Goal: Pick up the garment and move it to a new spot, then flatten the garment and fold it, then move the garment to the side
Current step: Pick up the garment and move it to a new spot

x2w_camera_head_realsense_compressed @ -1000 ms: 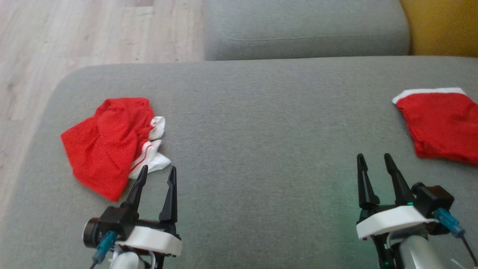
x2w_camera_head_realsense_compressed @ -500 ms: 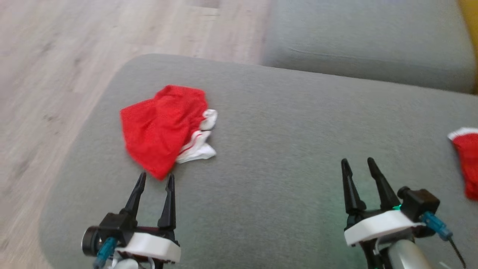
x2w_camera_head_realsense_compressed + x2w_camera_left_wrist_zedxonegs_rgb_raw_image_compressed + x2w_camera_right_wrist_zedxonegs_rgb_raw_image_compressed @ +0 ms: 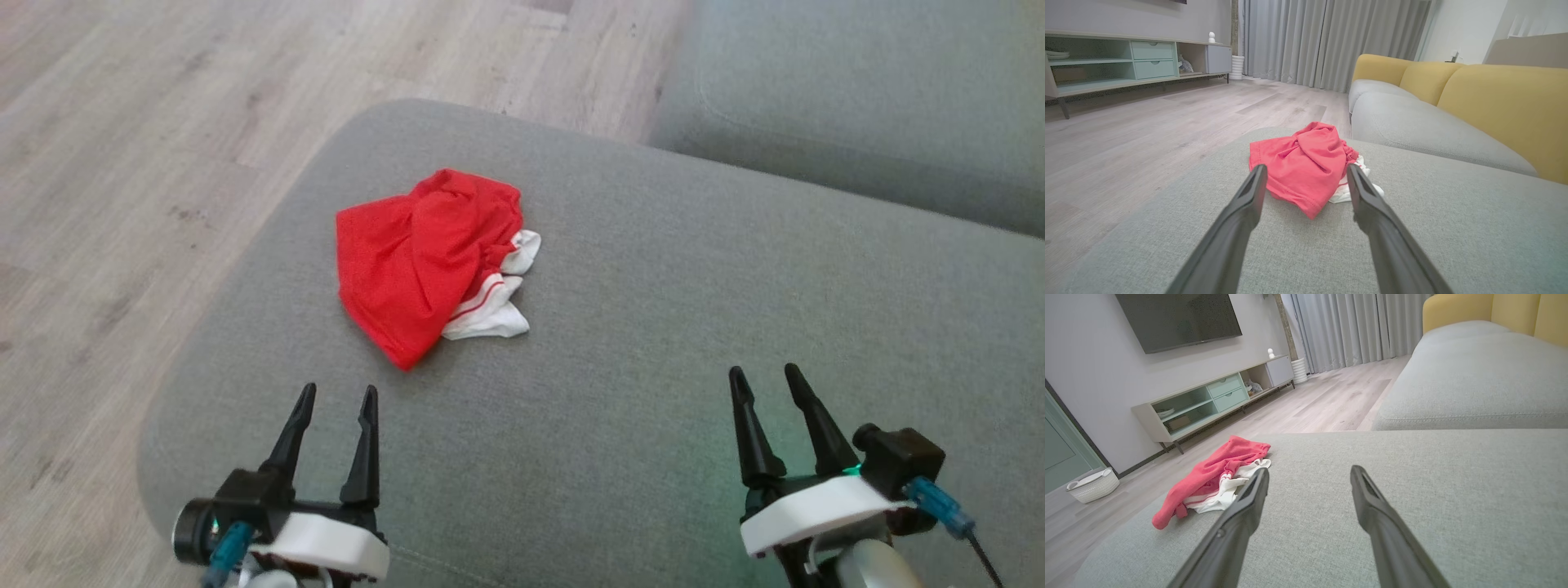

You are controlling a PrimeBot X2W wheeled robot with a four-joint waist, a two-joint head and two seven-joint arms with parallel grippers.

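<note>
In the head view I see the garment [image 3: 424, 261], a crumpled red piece with a white striped band bunched at its right edge. It lies left of centre on the grey sofa cushion [image 3: 653, 343], near the cushion's rounded corner and the wooden floor [image 3: 122, 163] at the upper left. My left tool [image 3: 338, 394] sits at the lower left, fingers spread wide and empty, tips aimed up-frame toward the garment's lower point but apart from it. My right tool [image 3: 765, 376], at the lower right, is just as wide and empty, well apart from the cloth. In the left wrist view the garment is framed between the two fingers, ahead of them with bare cushion between, and a yellow backrest [image 3: 1494, 102] runs along the right. In the right wrist view it lies at the left of the frame, with a media cabinet [image 3: 1208, 404] against the wall behind. I judge nothing of the task done yet: the cloth is a heap, unlifted, so picking up, moving, flattening, folding and setting aside all remain. The left tool looks best placed for the first grasp.
</note>
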